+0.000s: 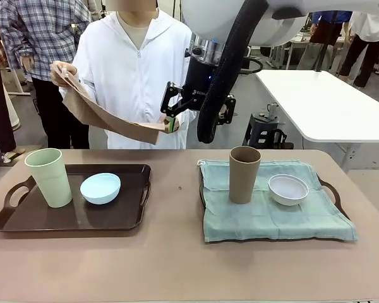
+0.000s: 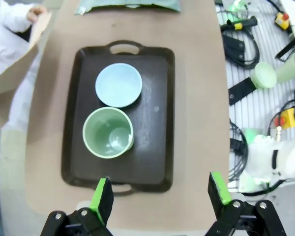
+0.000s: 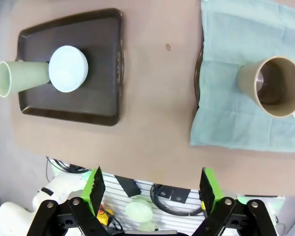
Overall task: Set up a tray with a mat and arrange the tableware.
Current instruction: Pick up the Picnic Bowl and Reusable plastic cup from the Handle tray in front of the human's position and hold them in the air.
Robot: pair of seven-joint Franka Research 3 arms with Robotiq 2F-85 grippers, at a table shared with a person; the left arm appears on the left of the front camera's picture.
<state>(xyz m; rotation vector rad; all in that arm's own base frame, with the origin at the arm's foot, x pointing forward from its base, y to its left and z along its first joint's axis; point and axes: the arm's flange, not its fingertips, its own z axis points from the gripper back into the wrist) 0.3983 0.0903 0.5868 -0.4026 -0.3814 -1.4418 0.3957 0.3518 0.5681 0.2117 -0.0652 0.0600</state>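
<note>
Dark tray (image 1: 107, 218) at counter (image 1: 177, 259) left: pale green cup (image 1: 49, 177) upright, light blue bowl (image 1: 100, 188) beside it. Second tray (image 1: 333, 192) under teal mat (image 1: 265, 218): tan-brown cup (image 1: 244, 175), white bowl (image 1: 288, 189) on mat. Left jaws, right jaws: wide apart, empty.

A person in a white zipped hooded jacket (image 1: 136, 69) is standing at the far side of the tan table (image 1: 177, 252). A small dark speck (image 1: 180, 187) is sitting near the tabletop's middle. Behind, someone in a plaid shirt (image 1: 41, 38) is standing at far left. A white table (image 1: 322, 101) is standing at right, with a dark stool (image 1: 265, 129) just beside it. In the left wrist view, black cables (image 2: 241, 147) are lying on a ribbed grey surface (image 2: 255, 108) beside the table, and a yellow box with a red button (image 2: 284, 19) is lying among them.
</note>
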